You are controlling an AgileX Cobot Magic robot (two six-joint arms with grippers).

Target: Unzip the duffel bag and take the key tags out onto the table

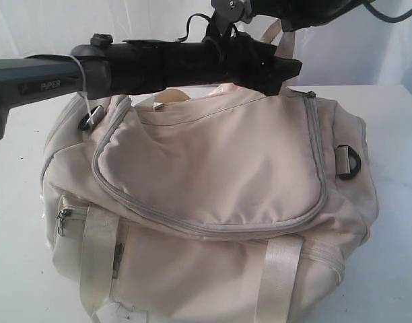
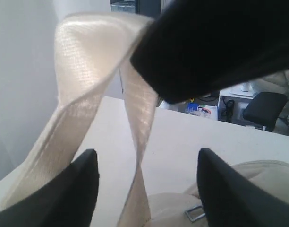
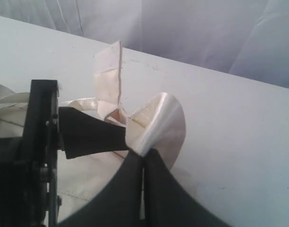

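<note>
Pinching the duffel bag's (image 1: 213,158) handle (image 3: 156,120) in my right fingers (image 3: 121,194) to steady it, I hold my left fingers (image 2: 73,194) open around that handle.

Cream-white duffel bag (image 1: 213,188), grey zipper (image 1: 320,168) closed, resting on white table (image 1: 394,134), webbing handle (image 2: 88,61) raised

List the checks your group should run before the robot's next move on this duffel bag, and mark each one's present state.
1. Right claw grips the webbing handle: ok, shut on it.
2. Left claw free to work: ok, open, with the handle running between its fingers.
3. Duffel bag unzipped: not ok, the top flap's zipper looks closed.
4. Zipper pull located: ok, probably the small tab at the flap's far right corner.
5. Key tags in sight: cannot tell, none visible.
</note>
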